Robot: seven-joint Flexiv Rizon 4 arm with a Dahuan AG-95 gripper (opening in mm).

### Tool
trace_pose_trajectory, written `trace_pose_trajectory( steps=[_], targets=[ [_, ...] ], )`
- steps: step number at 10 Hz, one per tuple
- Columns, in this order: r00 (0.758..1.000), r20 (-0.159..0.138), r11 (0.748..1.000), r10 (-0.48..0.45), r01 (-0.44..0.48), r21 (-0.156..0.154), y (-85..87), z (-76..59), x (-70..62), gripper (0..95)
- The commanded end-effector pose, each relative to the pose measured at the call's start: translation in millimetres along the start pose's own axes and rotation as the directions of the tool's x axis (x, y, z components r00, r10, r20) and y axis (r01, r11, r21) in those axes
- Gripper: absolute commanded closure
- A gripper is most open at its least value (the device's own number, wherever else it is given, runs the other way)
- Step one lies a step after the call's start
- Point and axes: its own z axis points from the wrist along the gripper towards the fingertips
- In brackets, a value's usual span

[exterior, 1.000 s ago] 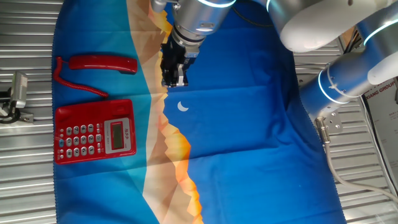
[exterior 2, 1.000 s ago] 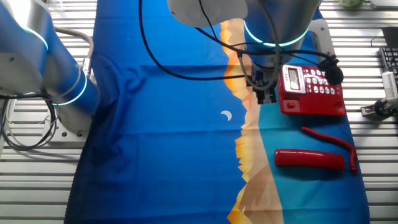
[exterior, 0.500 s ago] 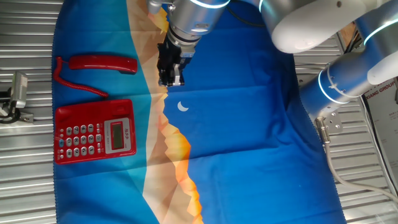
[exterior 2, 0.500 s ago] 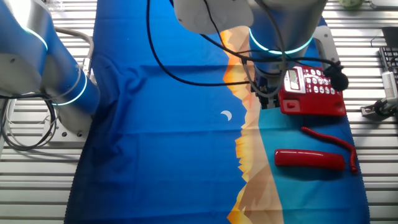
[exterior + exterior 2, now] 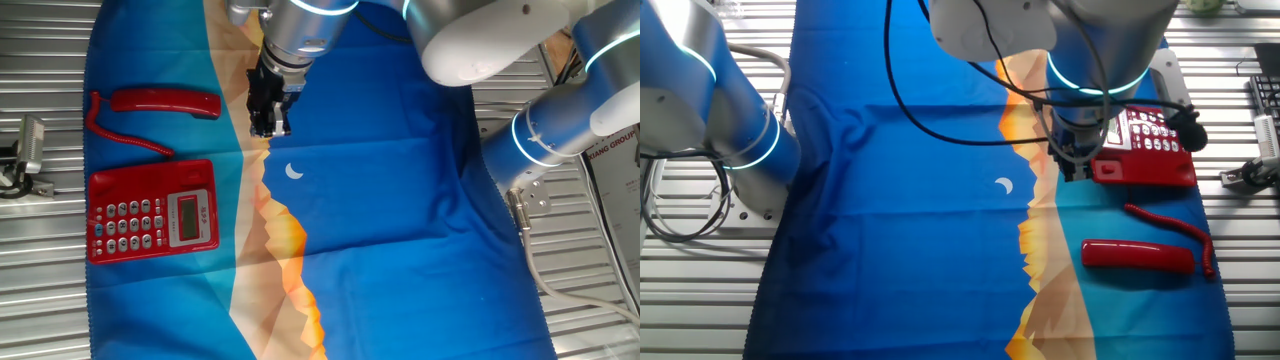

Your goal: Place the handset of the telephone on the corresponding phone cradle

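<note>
We see the handset (image 5: pixel 165 103) lying flat on the blue cloth (image 5: pixel 400 220), off the telephone (image 5: pixel 153 212), with its thin red cord (image 5: pixel 125 139) curving from its left end down toward the base. The base sits just below it, keypad to the left and small display to the right; the phone cradle (image 5: pixel 150 169) along its top edge holds nothing. Our gripper (image 5: pixel 269 128) hangs over the cloth to the right of the handset, apart from it, close to the orange and tan band printed on the fabric. Its dark fingers point downward, and we cannot tell how far apart they stand. A small white crescent (image 5: pixel 294 171) is printed just below the gripper.
</note>
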Motion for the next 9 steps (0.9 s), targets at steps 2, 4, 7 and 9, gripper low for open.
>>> trace_pose_trajectory(
  steps=[2, 4, 7, 9],
  targets=[
    [1.000, -0.003, 1.000, -0.013, 0.013, 0.003, -3.5, -1.0, -0.1, 95.0],
    [1.000, -0.004, 1.000, -0.006, 0.006, 0.002, -5.4, 0.2, -0.5, 95.0],
    [0.998, -0.004, 0.998, 0.069, -0.069, -0.004, -11.8, 4.9, -0.7, 95.0],
    [0.994, -0.004, 0.994, 0.107, -0.107, -0.001, -15.9, 8.3, 0.0, 95.0]
  ],
)
